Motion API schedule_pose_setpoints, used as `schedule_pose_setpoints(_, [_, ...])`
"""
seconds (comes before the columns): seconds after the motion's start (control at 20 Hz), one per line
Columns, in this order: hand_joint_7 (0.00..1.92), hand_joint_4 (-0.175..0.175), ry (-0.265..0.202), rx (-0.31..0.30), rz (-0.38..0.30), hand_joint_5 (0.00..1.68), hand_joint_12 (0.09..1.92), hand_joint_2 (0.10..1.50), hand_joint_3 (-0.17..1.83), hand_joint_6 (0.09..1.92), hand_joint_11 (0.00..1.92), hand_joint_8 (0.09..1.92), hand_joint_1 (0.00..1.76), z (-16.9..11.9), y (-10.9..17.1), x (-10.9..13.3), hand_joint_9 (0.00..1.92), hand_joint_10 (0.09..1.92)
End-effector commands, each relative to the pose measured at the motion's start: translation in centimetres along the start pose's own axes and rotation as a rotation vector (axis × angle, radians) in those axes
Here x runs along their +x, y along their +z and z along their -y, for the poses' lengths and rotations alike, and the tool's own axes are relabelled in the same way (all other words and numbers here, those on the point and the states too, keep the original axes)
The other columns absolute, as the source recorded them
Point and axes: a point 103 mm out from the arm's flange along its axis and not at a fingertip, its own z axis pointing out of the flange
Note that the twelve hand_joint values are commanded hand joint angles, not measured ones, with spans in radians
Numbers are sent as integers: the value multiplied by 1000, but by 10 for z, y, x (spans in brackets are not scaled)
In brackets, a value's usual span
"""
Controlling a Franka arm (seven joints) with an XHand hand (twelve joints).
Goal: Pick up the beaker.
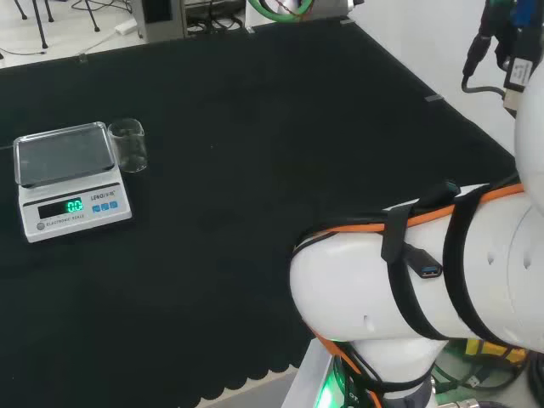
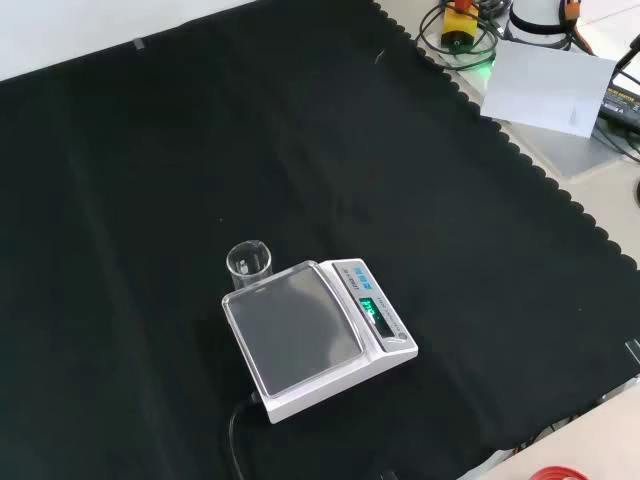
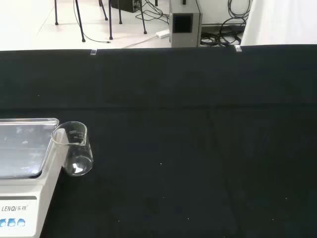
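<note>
Looking down on your black cloth (image 2: 150,150), you're seeing the white scale (image 2: 315,335) sitting with its display glowing green. Just beside its tray, the clear beaker (image 2: 249,264) is standing upright, long axis vertical, mouth pointing up, looking empty. You cannot tell how the hand's fingers are sitting.

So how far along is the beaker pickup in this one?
Nothing looks done yet. The beaker stands upright on the black cloth, right beside the scale, untouched and apparently empty. Nothing is in hand: no fingers are near it. Left: the whole approach, the grasp and the lift.
</note>
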Motion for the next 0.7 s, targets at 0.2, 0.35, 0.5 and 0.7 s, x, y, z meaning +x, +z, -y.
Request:
schedule_pose_setpoints(0.2, [333,19,109,-48,-62,269,1507,666,181,97,25,697,514,113,-151,-76,343,781])
schedule_pose_setpoints(0.35, [320,19,109,-80,-80,260,1520,669,168,87,1,696,507,107,-144,-70,324,801])
schedule_pose_setpoints(0.5, [332,18,114,-96,-82,264,1521,673,166,87,0,701,518,98,-132,-84,331,806])
schedule_pose_setpoints(0.7, [336,18,112,-70,-96,262,1523,676,162,87,0,701,536,65,-84,-88,336,807])
